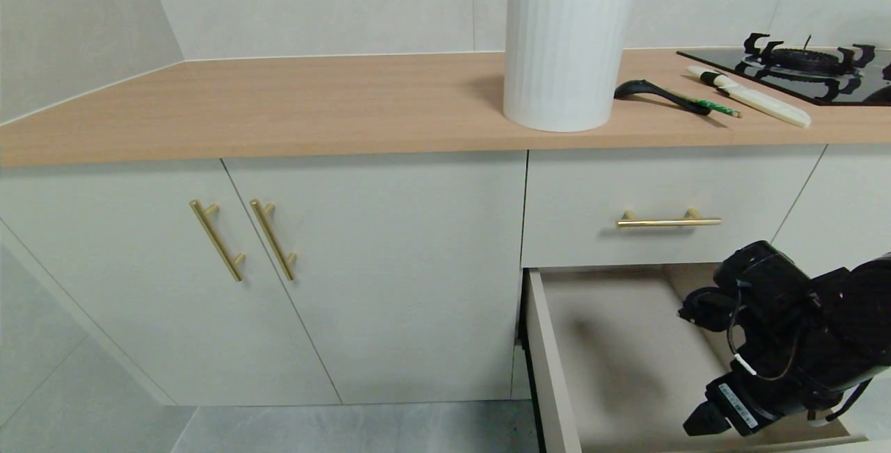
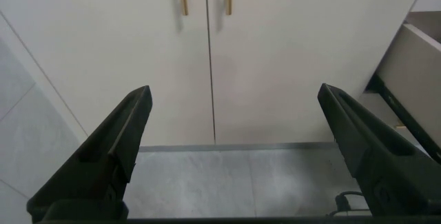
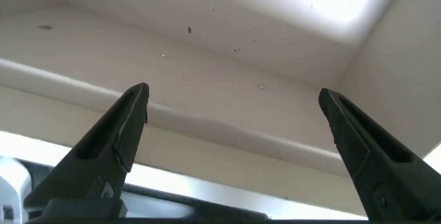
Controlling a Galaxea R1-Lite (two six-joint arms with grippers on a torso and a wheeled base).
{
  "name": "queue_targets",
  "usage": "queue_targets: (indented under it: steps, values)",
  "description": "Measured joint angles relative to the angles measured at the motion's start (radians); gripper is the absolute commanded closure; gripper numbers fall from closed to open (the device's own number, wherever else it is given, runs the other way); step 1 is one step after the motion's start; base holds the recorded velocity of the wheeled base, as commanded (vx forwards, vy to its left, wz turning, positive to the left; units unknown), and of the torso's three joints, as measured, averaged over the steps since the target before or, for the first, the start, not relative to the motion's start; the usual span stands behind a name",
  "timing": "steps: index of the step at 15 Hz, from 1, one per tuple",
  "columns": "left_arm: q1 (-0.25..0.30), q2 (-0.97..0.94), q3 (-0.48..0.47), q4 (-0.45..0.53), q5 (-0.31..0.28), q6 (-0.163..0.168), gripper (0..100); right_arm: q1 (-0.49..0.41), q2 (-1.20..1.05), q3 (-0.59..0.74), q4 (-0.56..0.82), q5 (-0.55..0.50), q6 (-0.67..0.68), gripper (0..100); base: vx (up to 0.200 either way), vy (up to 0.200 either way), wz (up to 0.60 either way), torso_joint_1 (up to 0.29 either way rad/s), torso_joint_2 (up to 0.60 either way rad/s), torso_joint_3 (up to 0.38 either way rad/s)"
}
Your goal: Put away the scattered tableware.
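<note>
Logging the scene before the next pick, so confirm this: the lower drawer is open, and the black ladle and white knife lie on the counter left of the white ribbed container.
Wrong side. The head view shows the black ladle and white knife right of the white ribbed container, on the counter; the lower drawer is open.

The tabletop (image 1: 313,105) is matt wood grain. The ribbed white canister (image 1: 567,42) on it has a soft sheen. At its 3 o'clock lie a matt black ladle (image 1: 658,94) and a smooth cream knife (image 1: 755,97). Beyond them, the hob (image 1: 835,88) is glossy black glass. The cabinet fronts (image 1: 390,265) are smooth and matt, with handles (image 1: 668,220) of brushed brass-coloured metal. The left claw (image 2: 234,96) and right claw (image 3: 233,93) look like matt black plastic.
</note>
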State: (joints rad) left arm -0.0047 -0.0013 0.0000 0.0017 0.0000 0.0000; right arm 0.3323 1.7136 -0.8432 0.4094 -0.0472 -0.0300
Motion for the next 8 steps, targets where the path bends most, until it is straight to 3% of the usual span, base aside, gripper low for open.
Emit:
queue_targets:
  steps: [8]
  values:
    - [0.000, 0.000, 0.000, 0.000, 0.000, 0.000, 0, 0.039, 0.008, 0.011, 0.040, -0.005, -0.003, 0, 0.000, 0.000, 0.00, 0.000, 0.00, 0.000]
